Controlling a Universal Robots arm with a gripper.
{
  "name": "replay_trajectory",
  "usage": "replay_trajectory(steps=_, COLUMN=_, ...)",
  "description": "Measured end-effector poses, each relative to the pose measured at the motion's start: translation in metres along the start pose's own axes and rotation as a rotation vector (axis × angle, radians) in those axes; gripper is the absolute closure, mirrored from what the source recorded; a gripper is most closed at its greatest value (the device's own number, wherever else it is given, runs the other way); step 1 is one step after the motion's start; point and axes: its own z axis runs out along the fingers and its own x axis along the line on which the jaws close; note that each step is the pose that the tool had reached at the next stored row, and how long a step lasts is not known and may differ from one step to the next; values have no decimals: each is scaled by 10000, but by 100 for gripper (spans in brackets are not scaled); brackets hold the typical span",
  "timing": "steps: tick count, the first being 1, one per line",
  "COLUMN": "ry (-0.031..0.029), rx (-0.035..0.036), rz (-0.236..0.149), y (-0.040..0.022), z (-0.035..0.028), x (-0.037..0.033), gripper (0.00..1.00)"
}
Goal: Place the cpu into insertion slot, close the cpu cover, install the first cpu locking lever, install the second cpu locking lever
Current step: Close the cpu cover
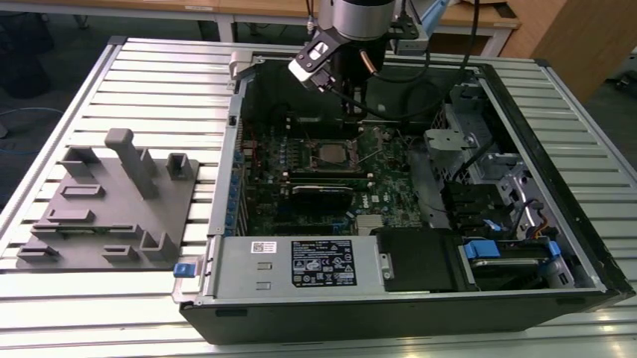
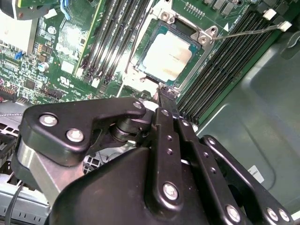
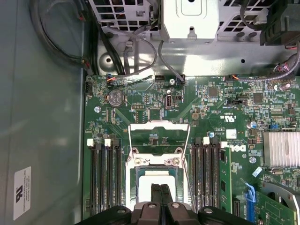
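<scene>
While the cpu sits in the slot, your gripper hovers just over it, fingers pressed together, nothing held. Cover stands flipped back beyond the slot.

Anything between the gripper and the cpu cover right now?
Nothing visible. The gripper hangs over the cpu seated in the insertion slot; the cpu cover looks folded open just beyond, with clear space between.

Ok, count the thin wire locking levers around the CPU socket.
2. One lever juts from beside the cpu across the memory slots; the other lever runs along the cpu's opposite side. None looks hidden.
</scene>
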Motion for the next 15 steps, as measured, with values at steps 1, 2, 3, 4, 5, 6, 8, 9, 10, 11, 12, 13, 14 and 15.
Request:
replay_trajectory(steps=1, ry=0, rx=3, rz=0, y=8, z=1, x=0, gripper=90)
replay_trajectory(steps=2, ry=1, rx=4, rz=1, y=15, z=1, x=0, gripper=90)
replay_trajectory(steps=3, ry=1, rx=5, rz=0, y=16, z=1, x=0, gripper=90)
replay_trajectory(steps=4, ry=1, rx=5, rz=2, y=17, z=1, x=0, gripper=90)
replay_trajectory(steps=5, ry=1, rx=5, rz=2, y=17, z=1, x=0, gripper=90)
replay_trajectory(steps=6, ry=1, rx=5, rz=1, y=18, z=1, x=0, gripper=90)
replay_trajectory(steps=8, ry=0, rx=6, rz=1, y=19, z=1, x=0, gripper=90)
replay_trajectory(steps=9, ry=1, rx=5, rz=1, y=19, z=1, x=0, gripper=90)
replay_trajectory(steps=10, ry=-1, rx=6, rz=1, y=19, z=-1, x=0, gripper=90)
replay_trajectory(steps=11, ry=-3, rx=7, rz=1, y=20, z=-5, x=1, gripper=90)
replay_trajectory(steps=12, ry=0, rx=5, rz=1, y=20, z=-6, x=1, gripper=90)
replay_trajectory(steps=13, ry=2, rx=4, rz=1, y=20, z=-5, x=1, gripper=90)
replay_trajectory(steps=14, ry=1, rx=5, rz=0, y=20, z=-6, x=0, gripper=90)
replay_trajectory(steps=15, ry=2, rx=5, rz=1, y=20, z=-6, x=0, gripper=90)
